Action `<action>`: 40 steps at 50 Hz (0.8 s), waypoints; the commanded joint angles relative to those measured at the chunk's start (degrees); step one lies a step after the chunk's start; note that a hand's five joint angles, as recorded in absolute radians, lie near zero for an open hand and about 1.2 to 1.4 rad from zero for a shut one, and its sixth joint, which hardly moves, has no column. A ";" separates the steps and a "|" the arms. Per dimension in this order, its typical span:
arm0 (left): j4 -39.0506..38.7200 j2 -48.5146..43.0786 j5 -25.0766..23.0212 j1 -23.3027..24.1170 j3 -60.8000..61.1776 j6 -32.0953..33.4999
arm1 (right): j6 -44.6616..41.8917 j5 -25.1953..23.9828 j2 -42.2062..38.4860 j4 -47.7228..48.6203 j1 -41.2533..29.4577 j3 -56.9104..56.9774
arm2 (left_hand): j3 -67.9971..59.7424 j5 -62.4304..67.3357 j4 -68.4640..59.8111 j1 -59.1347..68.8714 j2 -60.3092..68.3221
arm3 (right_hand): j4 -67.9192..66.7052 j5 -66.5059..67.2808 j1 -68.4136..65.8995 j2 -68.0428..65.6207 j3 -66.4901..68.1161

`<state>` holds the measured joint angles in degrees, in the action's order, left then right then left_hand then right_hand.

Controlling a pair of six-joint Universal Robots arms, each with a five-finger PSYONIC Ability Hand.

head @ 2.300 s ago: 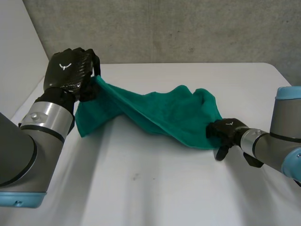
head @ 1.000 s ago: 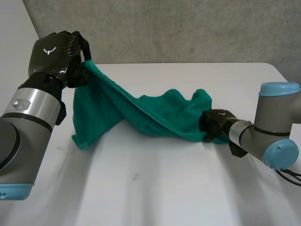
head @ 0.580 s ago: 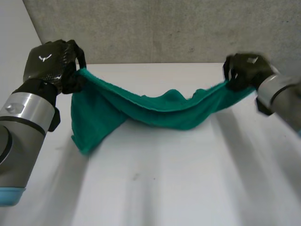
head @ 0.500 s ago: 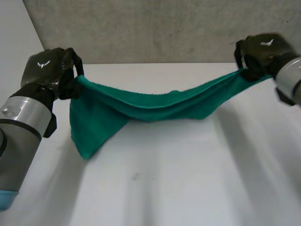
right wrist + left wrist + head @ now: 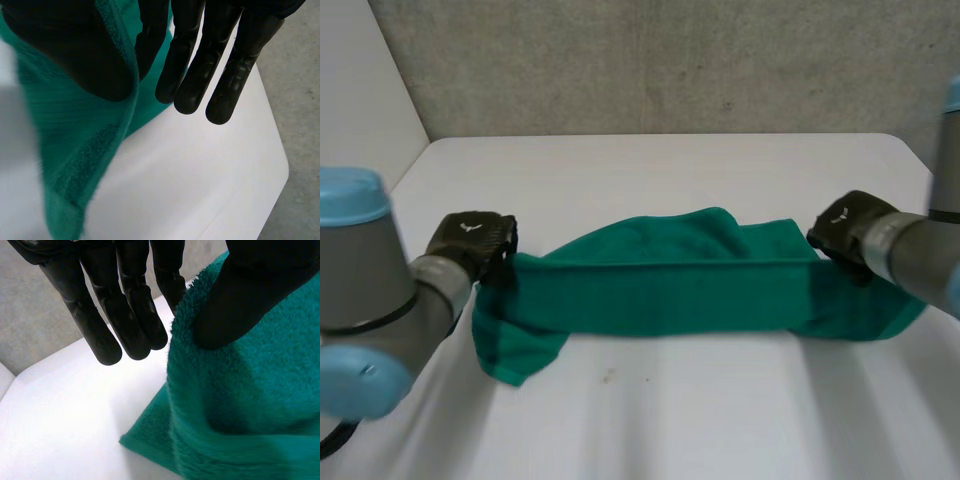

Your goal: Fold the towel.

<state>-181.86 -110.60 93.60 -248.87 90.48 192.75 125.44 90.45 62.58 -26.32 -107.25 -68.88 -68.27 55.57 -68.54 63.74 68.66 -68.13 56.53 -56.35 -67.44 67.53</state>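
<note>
Towel stretched across desk, ends pinched under thumbs of left robot hand and right robot hand.

No words or numbers are legible; a small white winged emblem marks the back of the left hand and the right hand.

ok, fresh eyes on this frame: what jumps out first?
The green towel stretches as a long band across the middle of the white table. A black hand pinches each end between thumb and fingers: the left hand at the end where a loose flap sags toward the camera, and the right hand at the other end.
</note>
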 commanded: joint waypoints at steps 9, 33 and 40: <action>-28.95 -2.18 4.74 0.40 -26.85 2.89 | 18.32 2.27 -4.51 35.40 -1.64 28.45 | -11.73 14.43 -11.46 16.26 11.34 | -11.87 13.47 -23.65 -12.56 12.47; -40.33 2.41 8.27 0.40 10.06 -2.12 | 22.21 -3.44 7.57 46.09 -0.94 -19.79 | -11.73 14.43 -11.46 16.26 11.34 | -11.87 13.47 -23.65 -12.56 12.47; -34.45 -3.92 8.35 1.28 14.55 -1.59 | 21.95 -3.18 -3.60 42.58 -1.03 -20.86 | -11.73 14.43 -11.46 16.26 11.34 | -11.87 13.47 -23.65 -12.56 12.47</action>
<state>-221.69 -109.30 101.90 -248.25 100.72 190.71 147.61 87.11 67.70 19.48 -108.23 -88.59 -68.27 55.57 -68.56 63.74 68.69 -68.14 56.99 -56.35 -67.44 67.87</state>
